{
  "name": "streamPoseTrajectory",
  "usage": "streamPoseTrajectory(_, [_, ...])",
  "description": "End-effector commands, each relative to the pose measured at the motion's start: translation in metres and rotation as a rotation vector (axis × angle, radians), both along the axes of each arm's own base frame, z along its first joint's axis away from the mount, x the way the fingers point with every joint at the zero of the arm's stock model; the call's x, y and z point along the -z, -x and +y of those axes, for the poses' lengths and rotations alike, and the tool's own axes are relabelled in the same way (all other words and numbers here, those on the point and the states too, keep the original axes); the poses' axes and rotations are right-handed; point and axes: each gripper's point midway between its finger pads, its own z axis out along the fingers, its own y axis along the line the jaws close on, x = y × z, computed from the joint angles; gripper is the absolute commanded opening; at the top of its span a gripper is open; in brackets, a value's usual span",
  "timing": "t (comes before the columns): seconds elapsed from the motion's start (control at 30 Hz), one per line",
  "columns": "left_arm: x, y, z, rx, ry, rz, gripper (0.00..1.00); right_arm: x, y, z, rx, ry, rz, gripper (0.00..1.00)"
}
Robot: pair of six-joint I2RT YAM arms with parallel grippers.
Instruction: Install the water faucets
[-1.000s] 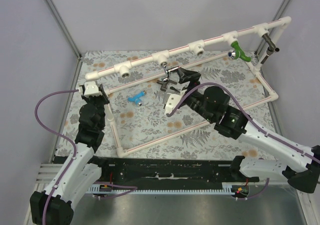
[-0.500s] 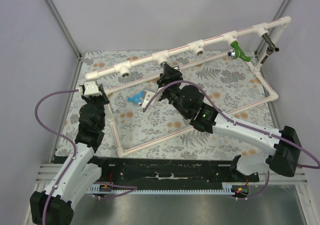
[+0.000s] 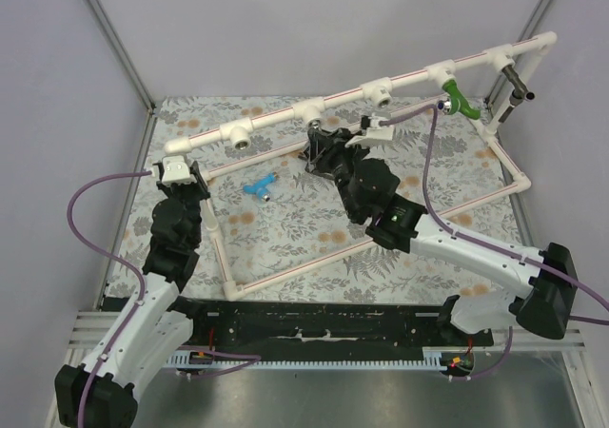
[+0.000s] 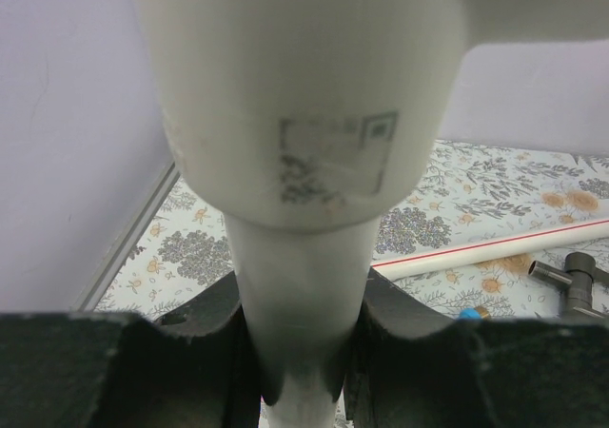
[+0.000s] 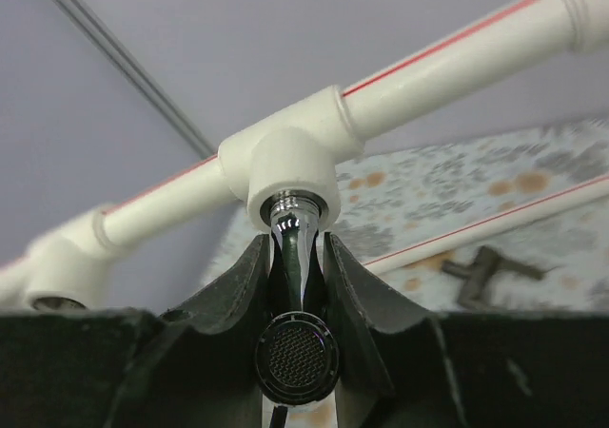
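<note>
Right wrist: right hand (image 5: 295,247) clamps silver faucet (image 5: 296,352); left hand (image 4: 300,352) clamps white pipe (image 4: 300,257).

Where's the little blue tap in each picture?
Top external: the blue tap lies on the flowery table cover, left of the middle.
Left wrist: only its blue tip shows, low on the right.
Right wrist: not in it.
Shared landmark: the flowery table cover, seen in all three.
</note>
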Motion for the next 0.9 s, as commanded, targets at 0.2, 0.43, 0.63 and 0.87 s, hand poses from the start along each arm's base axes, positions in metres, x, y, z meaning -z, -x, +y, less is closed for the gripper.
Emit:
streamPoseTrajectory(0.2, [-0.02, 0.002, -0.012, 0.047, 0.035, -0.068, 0.02, 0.025, -0.016, -0.008, 0.005, -1.399, 0.399, 0.0])
streamPoseTrajectory(0.43, [-0.019, 0.002, -0.012, 0.042, 0.036, -0.066, 0.02, 0.006, -0.002, -0.015, -0.058, -1.023, 0.257, 0.51])
streamPoseTrajectory(0.63, [-0.017, 0.001, -0.012, 0.043, 0.029, -0.058, 0.02, -0.025, 0.025, -0.038, -0.127, -0.608, 0.037, 0.77])
streamPoseTrajectory(0.87, [-0.016, -0.001, -0.014, 0.051, 0.032, -0.053, 0.02, -0.049, 0.056, -0.043, -0.278, 0.356, -0.282, 0.84])
